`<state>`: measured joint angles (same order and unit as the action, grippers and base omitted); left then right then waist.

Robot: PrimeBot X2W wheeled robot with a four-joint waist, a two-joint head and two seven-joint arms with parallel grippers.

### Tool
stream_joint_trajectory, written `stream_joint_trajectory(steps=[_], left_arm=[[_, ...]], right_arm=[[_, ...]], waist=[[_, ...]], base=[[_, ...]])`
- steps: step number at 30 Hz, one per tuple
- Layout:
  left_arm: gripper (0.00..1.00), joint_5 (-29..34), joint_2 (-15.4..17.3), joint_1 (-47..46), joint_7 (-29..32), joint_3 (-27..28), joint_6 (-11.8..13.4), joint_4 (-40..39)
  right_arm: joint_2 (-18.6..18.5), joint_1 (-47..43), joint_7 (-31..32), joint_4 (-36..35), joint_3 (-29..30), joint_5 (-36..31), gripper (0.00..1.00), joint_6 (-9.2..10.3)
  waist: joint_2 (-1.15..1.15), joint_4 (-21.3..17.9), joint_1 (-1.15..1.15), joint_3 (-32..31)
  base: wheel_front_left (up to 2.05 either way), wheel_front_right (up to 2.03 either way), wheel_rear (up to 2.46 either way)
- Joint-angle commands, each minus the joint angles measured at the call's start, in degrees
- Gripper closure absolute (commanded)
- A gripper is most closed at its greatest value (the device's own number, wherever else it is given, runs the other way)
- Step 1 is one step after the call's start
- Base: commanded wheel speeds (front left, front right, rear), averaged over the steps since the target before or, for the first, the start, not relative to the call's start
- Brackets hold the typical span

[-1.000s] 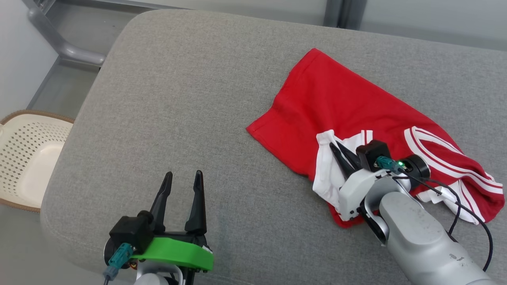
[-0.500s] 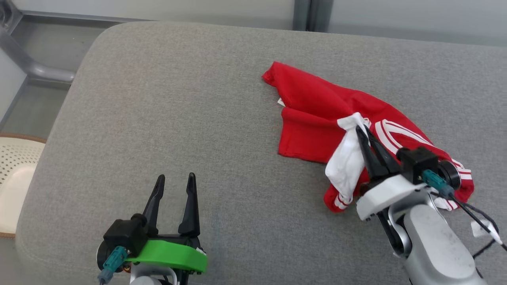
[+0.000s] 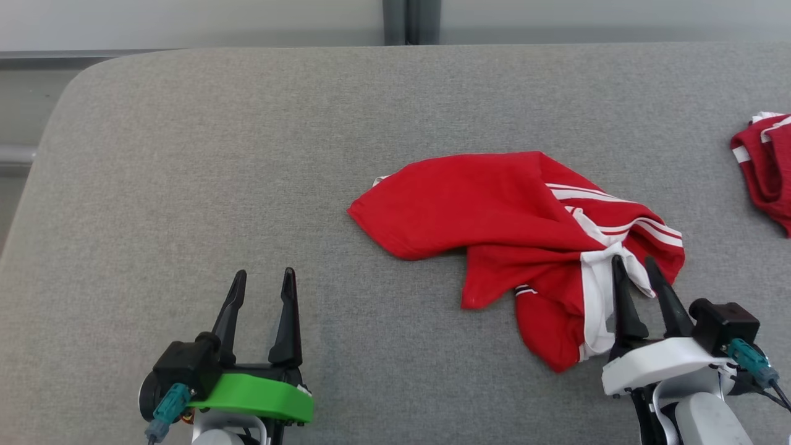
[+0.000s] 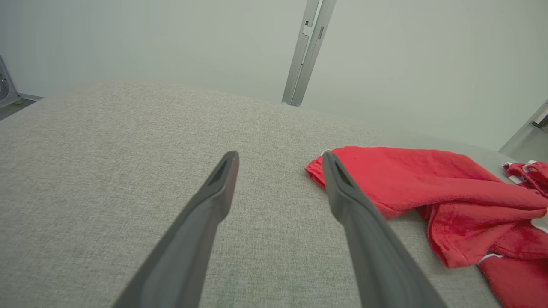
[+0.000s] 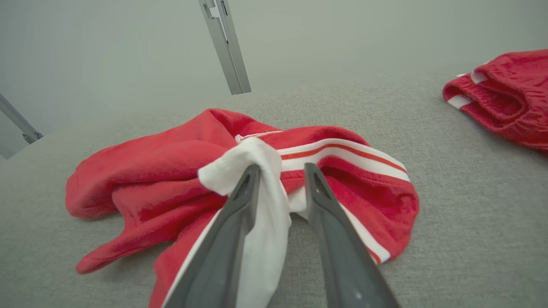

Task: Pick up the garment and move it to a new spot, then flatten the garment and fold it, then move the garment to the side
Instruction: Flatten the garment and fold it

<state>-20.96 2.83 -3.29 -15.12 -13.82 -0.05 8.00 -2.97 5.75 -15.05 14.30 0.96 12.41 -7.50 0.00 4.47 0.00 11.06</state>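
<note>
Garment (image 3: 494, 204) lies crumpled on the grey cushion's (image 3: 247, 154) middle, the relocating step seemingly done. Right end effector (image 3: 632, 264) stands released, white panel loose between its fingers. Left end effector (image 3: 264, 275) gapes empty near the cushion's front edge. Flattening comes next: grip two corners and spread.

— Can any writing be read on the red garment (image 3: 494, 210)?
— None. Its white stripes form no letters or numbers. A small white tab (image 3: 378, 180) at its left edge is too small to read.
— And the other red piece (image 3: 763, 164) at the right?
— Plain white bands, nothing legible.
— The grey cushion (image 3: 247, 154)?
— No mark that can be read.
</note>
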Motion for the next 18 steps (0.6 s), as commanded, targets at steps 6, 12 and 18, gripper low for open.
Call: stream_joint_trajectory(steps=[6, 12, 18], left_arm=[[0.0, 0.57, 0.13, -0.24, -0.01, 0.62, -0.44, 0.15], [0.0, 0.34, 0.13, -0.35, -0.01, 0.24, -0.46, 0.29], [0.0, -0.13, 0.13, -0.77, -0.01, -0.43, -0.34, 0.41]], right_arm=[[0.06, -3.35, -0.17, -1.71, 2.85, 0.83, 0.0, 0.01], [0.04, -3.38, -0.17, -6.0, 0.71, -0.21, 0.0, 0.01], [0.02, 0.36, -0.17, -3.89, -1.04, -0.45, 0.0, 0.01]], waist=[[0.0, -2.71, 0.0, -0.08], [0.0, -2.9, 0.0, -0.33], [0.0, -1.97, 0.0, -0.41]], base=[[0.0, 0.0, 0.0], [0.0, 0.0, 0.0], [0.0, 0.0, 0.0]])
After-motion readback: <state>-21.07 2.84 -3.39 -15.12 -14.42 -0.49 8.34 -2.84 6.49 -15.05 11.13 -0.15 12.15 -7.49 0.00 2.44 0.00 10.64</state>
